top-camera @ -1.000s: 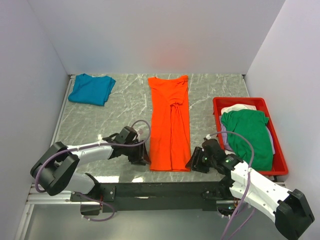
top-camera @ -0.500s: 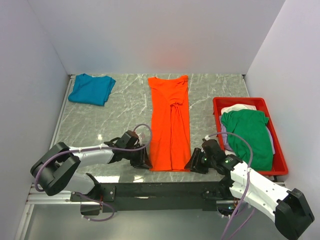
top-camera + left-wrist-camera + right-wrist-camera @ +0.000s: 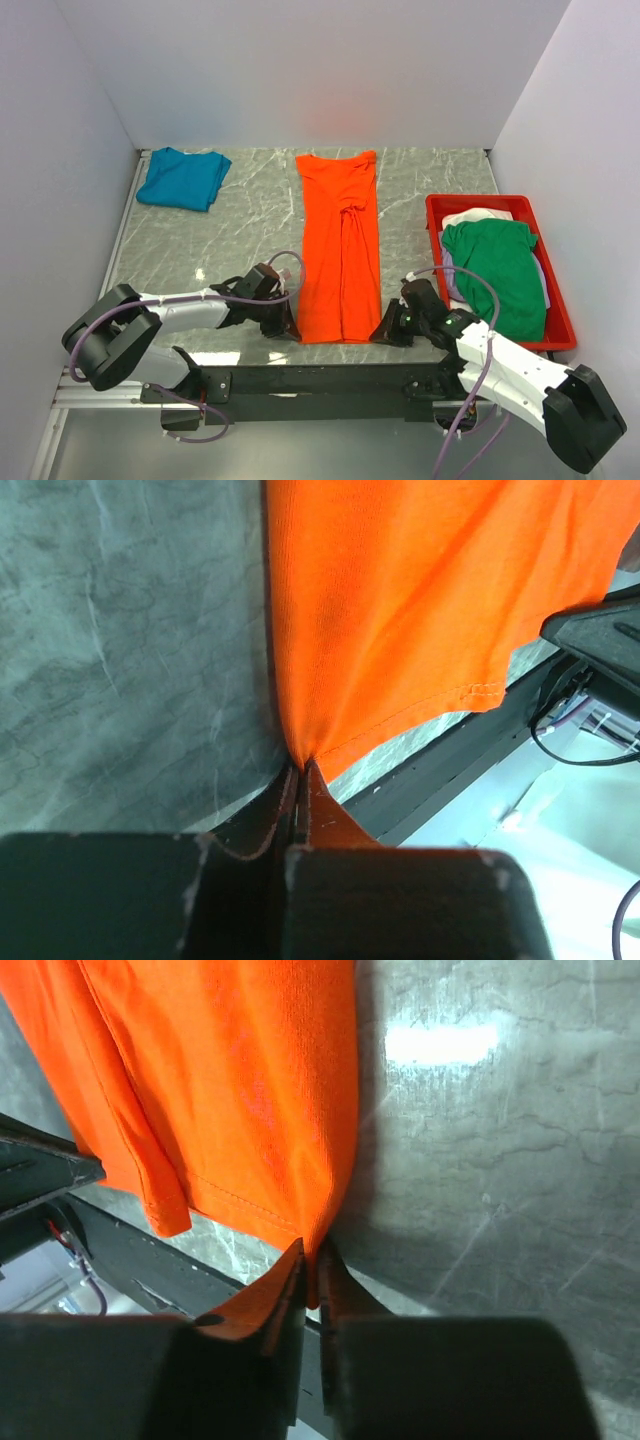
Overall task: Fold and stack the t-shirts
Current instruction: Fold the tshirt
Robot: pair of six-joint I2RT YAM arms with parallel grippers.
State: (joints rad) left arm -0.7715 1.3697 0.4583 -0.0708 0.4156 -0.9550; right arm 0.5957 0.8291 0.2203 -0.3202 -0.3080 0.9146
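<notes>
At the near edge of the desk (image 3: 240,230), find the left claw (image 3: 300,772) pressed fully together, with the near-left hem corner of the orange t-shirt (image 3: 340,250) pinched between the fingertips. Find the right claw (image 3: 312,1262) likewise closed tight, pinching the near-right hem corner. Read both grips as set low and at the very corners, to keep the hem taut and level for a lift. Judge the step in hand as the lengthwise fold, with the hem to be carried toward the collar.

Moving outward, observe the orange t-shirt lying flat down the middle of the desk. Note it as already narrowed to a long strip with the sides turned in, the collar near the far edge and a small knot of wrinkles below the collar. Expect soft cloth to sag between the two grips. Raise both corners together and evenly to avoid skew.

Along the right edge, note the red tray (image 3: 432,215) holding the green t-shirt (image 3: 497,270) crumpled over the white t-shirt (image 3: 478,215), both unfolded and not yet handled. At the far-left corner, note the teal t-shirt (image 3: 183,178), folded small though somewhat loosely. Treat it as the probable base of the stack, hence the likely destination for the orange one.
</notes>
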